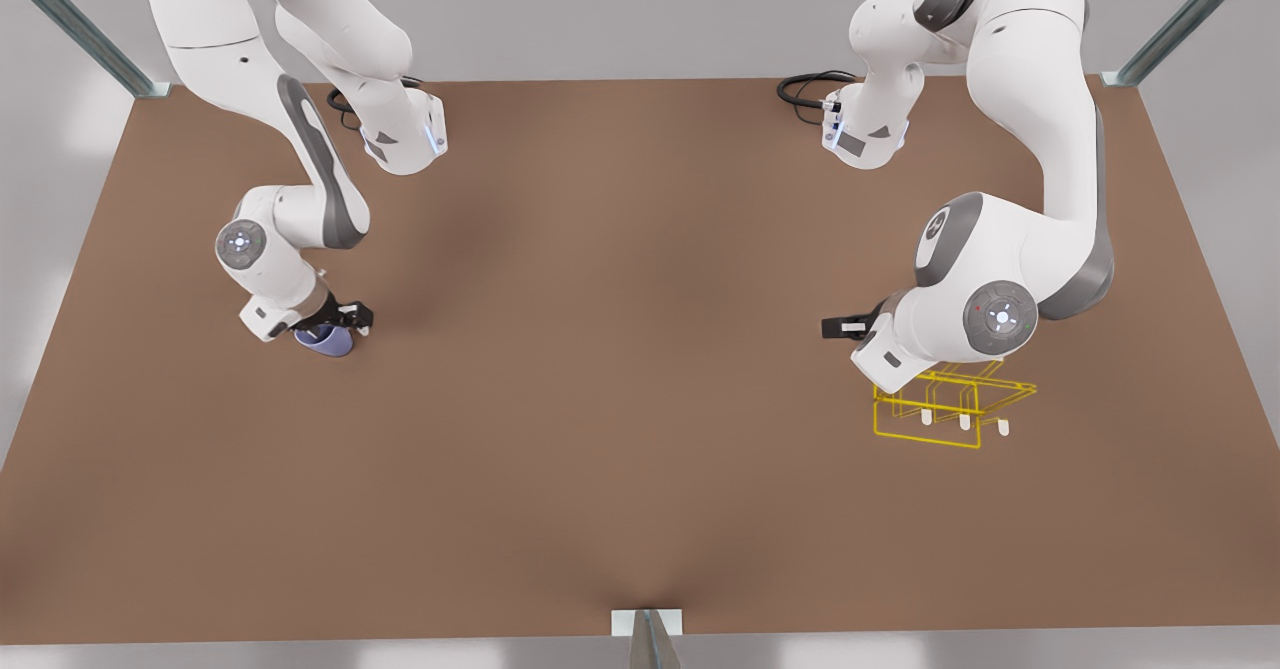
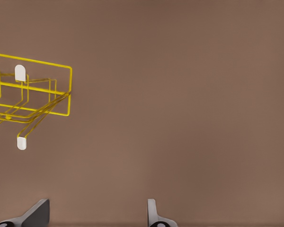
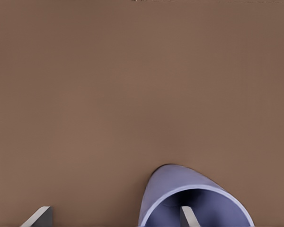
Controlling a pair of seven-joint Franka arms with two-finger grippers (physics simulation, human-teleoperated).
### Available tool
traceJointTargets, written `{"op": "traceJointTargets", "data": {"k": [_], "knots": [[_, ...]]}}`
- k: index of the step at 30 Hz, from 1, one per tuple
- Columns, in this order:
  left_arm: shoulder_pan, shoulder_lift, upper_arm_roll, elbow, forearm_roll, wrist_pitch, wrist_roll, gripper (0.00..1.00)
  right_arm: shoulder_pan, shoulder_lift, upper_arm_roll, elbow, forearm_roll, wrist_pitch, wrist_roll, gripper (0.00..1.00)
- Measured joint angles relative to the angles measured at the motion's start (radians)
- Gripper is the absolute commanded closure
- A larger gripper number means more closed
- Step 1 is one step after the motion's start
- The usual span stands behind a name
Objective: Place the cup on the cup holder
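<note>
The pale lavender cup (image 1: 326,341) stands upright near the brown surface's (image 1: 620,369) left side in the front view. The right gripper (image 1: 345,321) has its fingers spread, one inside the rim. The left gripper (image 1: 838,327), fingers apart and empty, hovers beside the yellow cup holder (image 1: 950,409); wide free surface lies between them.

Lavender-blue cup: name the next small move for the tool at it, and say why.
Probably close the right tool on the small lavender-blue tapered cup. One finger sits inside its mouth, the other outside, spread apart. The yellow wire cup holder stands far across the brown table, beside the waiting left tool.
</note>
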Motion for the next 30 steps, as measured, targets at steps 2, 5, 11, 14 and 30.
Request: {"op": "traceJointTargets", "data": {"k": [2,5,11,14,30], "knots": [[0.0,0.0,0.0,0.0,0.0,0.0,-0.001,0.0,-0.003,0.006,0.002,-0.001,0.0,0.003,0.0,0.0],[0.0,0.0,-0.001,-0.001,0.0,0.0,-0.002,0.0,-0.017,0.032,0.002,-0.001,-0.006,0.009,0.001,0.0],[0.0,0.0,0.0,-0.002,0.0,0.0,-0.003,0.0,-0.021,0.054,0.004,-0.001,-0.011,0.022,-0.001,0.73],[0.002,0.0,-0.001,-0.002,0.001,-0.003,-0.004,0.0,-0.024,0.057,0.004,-0.004,-0.008,0.027,-0.006,0.79],[-0.001,-0.002,0.0,-0.011,0.003,-0.021,-0.004,0.0,-0.053,0.008,0.07,0.089,-0.008,-0.033,-0.024,0.79]]}}
